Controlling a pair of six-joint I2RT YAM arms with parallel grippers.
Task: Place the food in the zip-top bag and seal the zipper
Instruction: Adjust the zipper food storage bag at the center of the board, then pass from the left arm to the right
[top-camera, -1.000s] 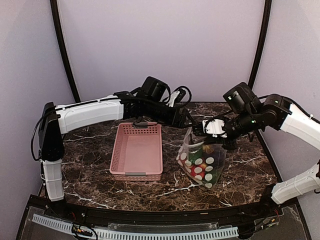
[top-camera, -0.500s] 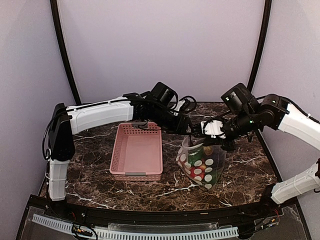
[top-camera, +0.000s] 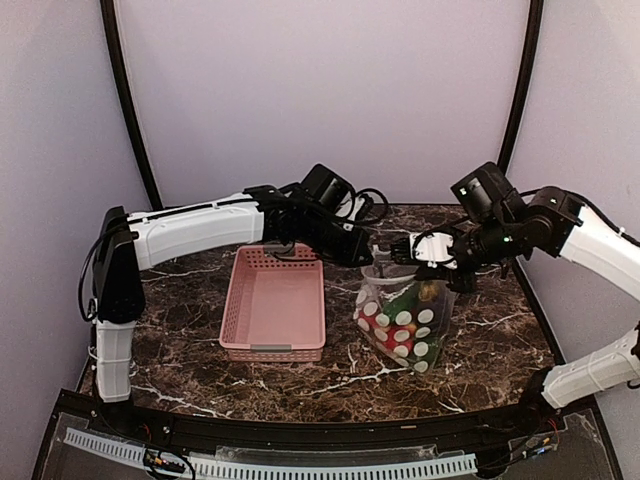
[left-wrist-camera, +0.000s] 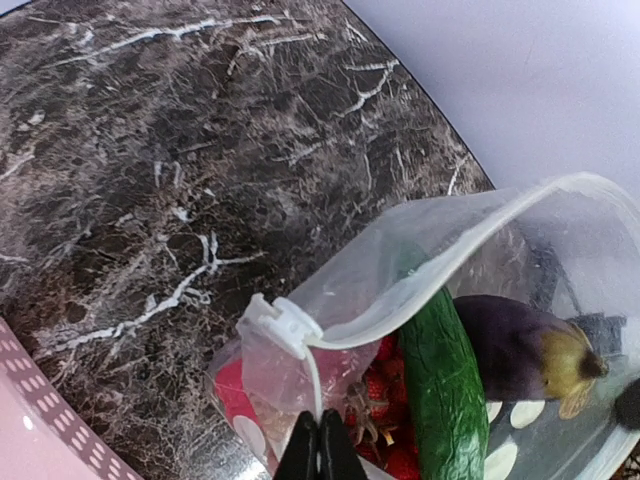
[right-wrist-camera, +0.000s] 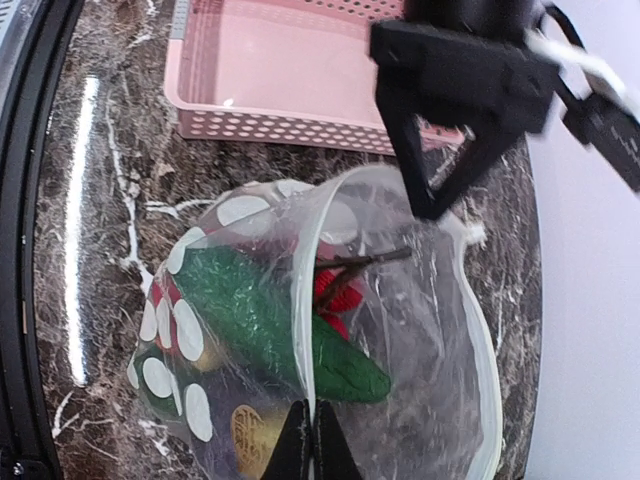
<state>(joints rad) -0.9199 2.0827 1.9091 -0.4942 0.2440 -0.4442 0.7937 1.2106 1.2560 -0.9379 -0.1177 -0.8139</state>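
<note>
The zip-top bag (top-camera: 402, 325), clear with white dots, stands on the table with its mouth held up between both arms. Inside it lies the food: a green cucumber (left-wrist-camera: 447, 392), a dark purple eggplant (left-wrist-camera: 508, 345) and red fruits (left-wrist-camera: 388, 462). My left gripper (left-wrist-camera: 320, 446) is shut on the zipper (left-wrist-camera: 315, 385) just below its white slider (left-wrist-camera: 280, 325), at the bag's left end (top-camera: 374, 258). My right gripper (right-wrist-camera: 310, 440) is shut on the near mouth edge (right-wrist-camera: 303, 300); from above it sits at the bag's top right (top-camera: 402, 250). The mouth gapes open.
A pink slatted basket (top-camera: 273, 300) with nothing in it stands just left of the bag on the dark marble table (top-camera: 200, 300). The left arm reaches over the basket's far end. Purple walls close the back and sides.
My left gripper has shut on the bag's zipper edge after reaching in from the left. The bag's top has stayed at about the same height. The right gripper stayed shut on the bag.
</note>
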